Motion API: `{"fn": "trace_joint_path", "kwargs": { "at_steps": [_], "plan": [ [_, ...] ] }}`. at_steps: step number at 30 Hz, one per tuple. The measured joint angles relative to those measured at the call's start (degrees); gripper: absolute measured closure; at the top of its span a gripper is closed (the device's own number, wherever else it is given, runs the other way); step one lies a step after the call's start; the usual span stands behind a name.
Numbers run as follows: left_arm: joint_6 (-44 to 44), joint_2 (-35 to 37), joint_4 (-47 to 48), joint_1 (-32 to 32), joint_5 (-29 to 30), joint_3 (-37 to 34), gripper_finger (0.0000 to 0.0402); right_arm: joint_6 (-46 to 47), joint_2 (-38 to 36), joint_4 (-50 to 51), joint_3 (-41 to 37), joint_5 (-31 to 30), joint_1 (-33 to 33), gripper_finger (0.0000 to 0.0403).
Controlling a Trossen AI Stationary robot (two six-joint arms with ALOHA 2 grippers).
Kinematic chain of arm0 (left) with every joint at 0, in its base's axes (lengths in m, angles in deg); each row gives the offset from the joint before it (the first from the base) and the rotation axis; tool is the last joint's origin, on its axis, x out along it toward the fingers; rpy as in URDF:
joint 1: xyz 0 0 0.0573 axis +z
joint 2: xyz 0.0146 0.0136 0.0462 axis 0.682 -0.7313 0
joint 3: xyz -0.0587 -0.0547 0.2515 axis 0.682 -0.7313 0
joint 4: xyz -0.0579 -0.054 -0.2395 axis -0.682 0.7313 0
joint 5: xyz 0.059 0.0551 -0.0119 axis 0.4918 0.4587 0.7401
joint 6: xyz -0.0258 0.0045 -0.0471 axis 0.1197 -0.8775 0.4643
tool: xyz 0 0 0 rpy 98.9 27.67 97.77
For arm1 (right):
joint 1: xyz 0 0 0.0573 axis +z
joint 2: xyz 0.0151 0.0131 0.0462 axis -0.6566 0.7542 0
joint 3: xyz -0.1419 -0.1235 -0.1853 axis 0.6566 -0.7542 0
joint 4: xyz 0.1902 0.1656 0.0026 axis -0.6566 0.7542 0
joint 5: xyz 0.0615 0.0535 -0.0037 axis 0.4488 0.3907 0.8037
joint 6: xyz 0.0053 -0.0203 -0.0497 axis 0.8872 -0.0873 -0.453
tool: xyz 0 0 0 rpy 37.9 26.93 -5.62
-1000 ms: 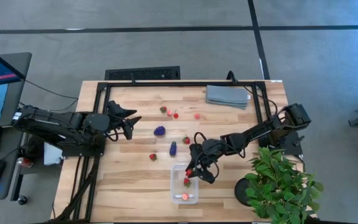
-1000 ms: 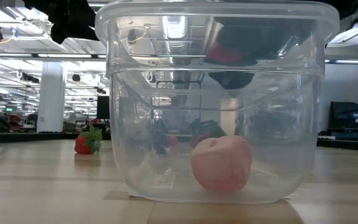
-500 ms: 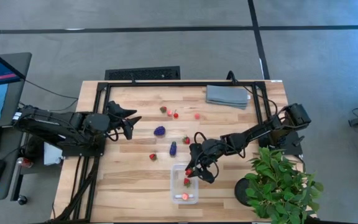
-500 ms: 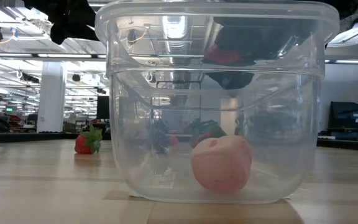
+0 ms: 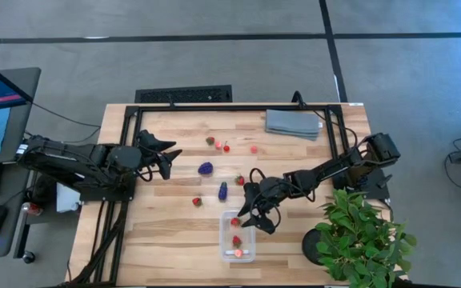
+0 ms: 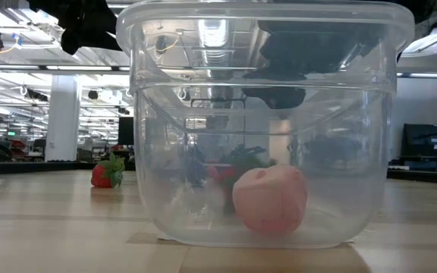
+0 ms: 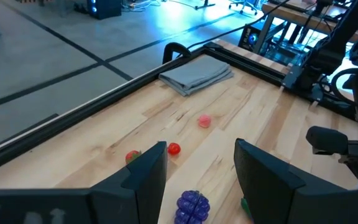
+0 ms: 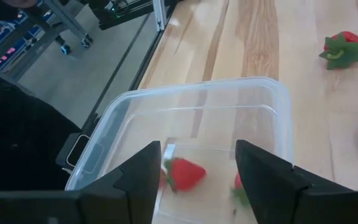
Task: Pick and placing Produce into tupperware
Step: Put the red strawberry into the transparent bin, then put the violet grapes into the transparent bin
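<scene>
Right pincer (image 5: 251, 218) of mine hangs just above the tub (image 5: 238, 238), fingers spread, gripping nothing. Tub: clear smooth plastic, rounded corners, on pale wood table (image 5: 166, 232). Inside: red strawberries (image 8: 184, 173), one pink round piece (image 6: 270, 199). Left pincer (image 5: 166, 159) idles apart, spread.

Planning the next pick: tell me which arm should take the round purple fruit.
Left, probably. Its open gripper waits just beside the round purple fruit; the right gripper hangs open over the tupperware, farther off.
</scene>
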Motion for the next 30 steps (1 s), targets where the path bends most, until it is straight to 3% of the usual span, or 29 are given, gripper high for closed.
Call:
{"fn": "trace_joint_path", "kwargs": {
  "at_steps": [13,19,24,30],
  "plan": [
    [-0.3,0.0,0.1,0.0,-0.2,0.0,0.0225,-1.6,0.0,-4.4,0.0,0.0,-0.7,0.0171],
    [0.5,-0.8,3.3,0.0,-4.5,0.0,0.0225,-2.9,0.0,-4.5,0.0,0.0,-2.9,0.0173],
    [0.7,-4.8,5.0,0.0,-10.5,0.0,0.0225,-3.1,-0.5,-8.1,0.0,0.0,-5.6,0.0173],
    [-5.3,-12.2,5.2,0.0,-11.7,0.0,0.0225,-3.6,-3.2,-10.6,0.0,0.1,-9.7,0.0173]
  ]
}}
